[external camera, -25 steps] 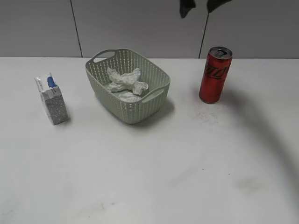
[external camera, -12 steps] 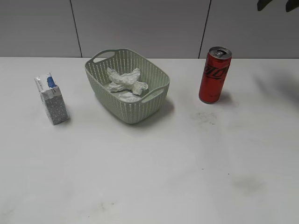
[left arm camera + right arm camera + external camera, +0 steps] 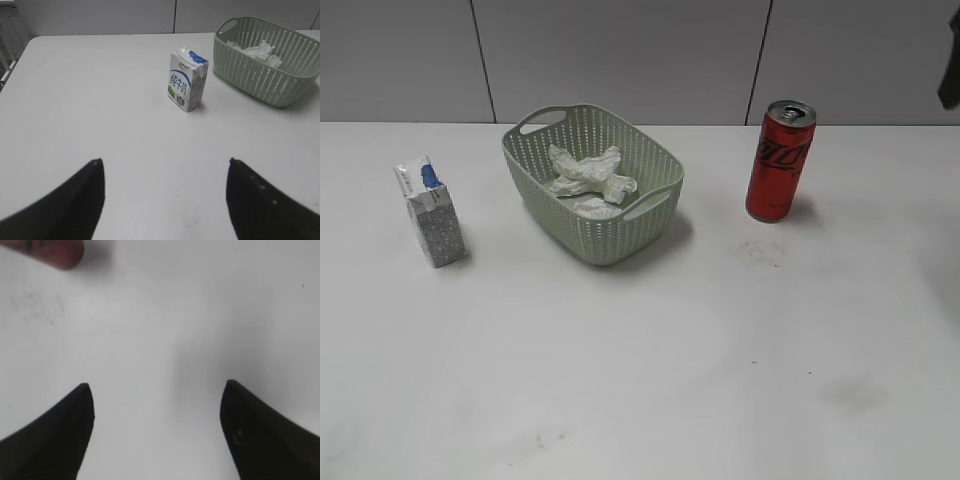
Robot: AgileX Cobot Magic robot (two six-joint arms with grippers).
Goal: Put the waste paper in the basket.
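Exterior view: a white surface (image 3: 650, 380) is seen running back to a grey panelled wall; a pale green woven basket (image 3: 655, 165) with two cut-out handles is set toward the far edge, left of the middle; the waste paper (image 3: 588, 172), crumpled and white, is lying inside the basket on its floor, with a second flatter scrap seen below the main wad; a small milk carton (image 3: 433, 212) is stood upright near the left edge, well apart from the basket; a red drink can (image 3: 780, 160) is stood upright to the right of the basket, toward the far edge, apart from it; a dark sliver of the right arm is glimpsed at the right edge of the frame, up against the wall.

From the left wrist, the left gripper (image 3: 165, 192) is seen with its jaws spread wide and nothing between them, held above bare surface; the carton and the basket are seen beyond it, the paper showing over the basket rim.

From the right wrist, the right gripper (image 3: 156, 427) is likewise seen with jaws spread and empty over bare surface; the blurred base of the can is caught at the top left corner of that view.
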